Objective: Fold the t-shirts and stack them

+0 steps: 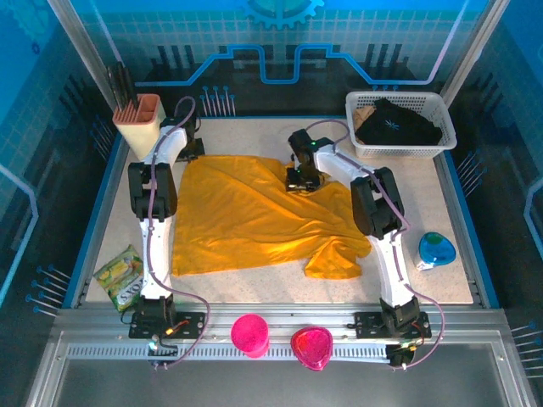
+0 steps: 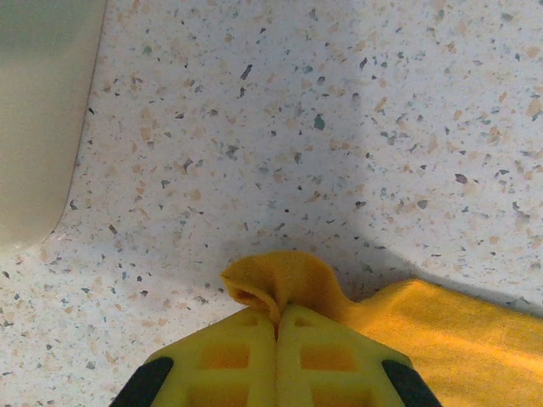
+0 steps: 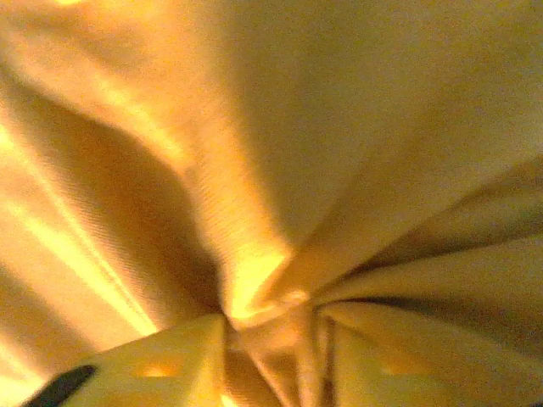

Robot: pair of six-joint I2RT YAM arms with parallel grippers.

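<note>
Leftmost, the left tool [image 2: 277, 318] is pinched fully closed on a corner of the orange-yellow t-shirt [image 1: 246, 220], low over the speckled desk [image 1: 424, 203]. The t-shirt lies spread and rumpled across the desk's middle, between the arms. Rightward, the right tool [image 3: 276, 331] stands partly apart on the shirt's far edge, with cloth bunched between its fingers.

basket [image 1: 399, 149] far right, dark cloth [image 1: 399, 123] inside | snack packet [image 1: 120, 276] near left | pink cup [image 1: 250, 334] front

Speckled stone-look tabletop [image 1: 441, 212] inside blue-lit glass walls [image 1: 280, 51], aluminium rail [image 1: 110, 349] along near edge
</note>
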